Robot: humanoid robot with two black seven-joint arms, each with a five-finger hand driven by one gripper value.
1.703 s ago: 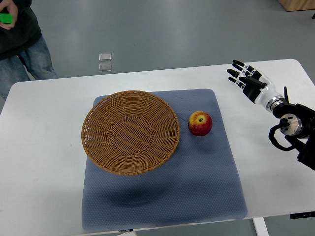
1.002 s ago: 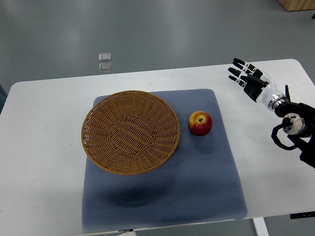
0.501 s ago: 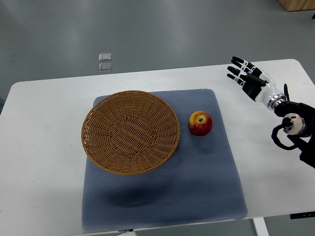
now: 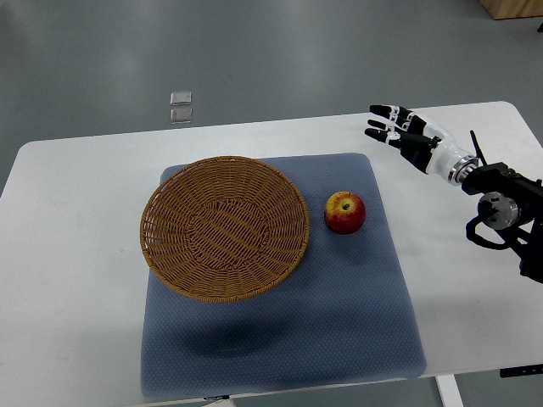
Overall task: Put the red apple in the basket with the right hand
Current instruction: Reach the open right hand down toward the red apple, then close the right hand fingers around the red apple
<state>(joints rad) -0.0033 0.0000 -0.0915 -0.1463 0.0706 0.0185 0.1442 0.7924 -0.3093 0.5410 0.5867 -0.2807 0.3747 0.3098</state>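
A red apple (image 4: 345,212) with a yellow patch around its stem sits on the blue-grey mat (image 4: 339,305), just right of the basket. The round wicker basket (image 4: 224,226) lies on the mat's left part and holds nothing. My right hand (image 4: 399,136) comes in from the right edge and hovers over the white table, up and to the right of the apple, well apart from it. Its fingers (image 4: 383,123) are spread and hold nothing. The left arm does not show.
The white table (image 4: 76,254) carries the mat and reaches the right edge near my forearm (image 4: 501,208). Two small clear squares (image 4: 181,106) lie on the grey floor beyond the table's far edge.
My right hand has moved left toward the apple, fingers still spread. The person at the top left in the earliest frame has left the view. Apple and basket have not moved.
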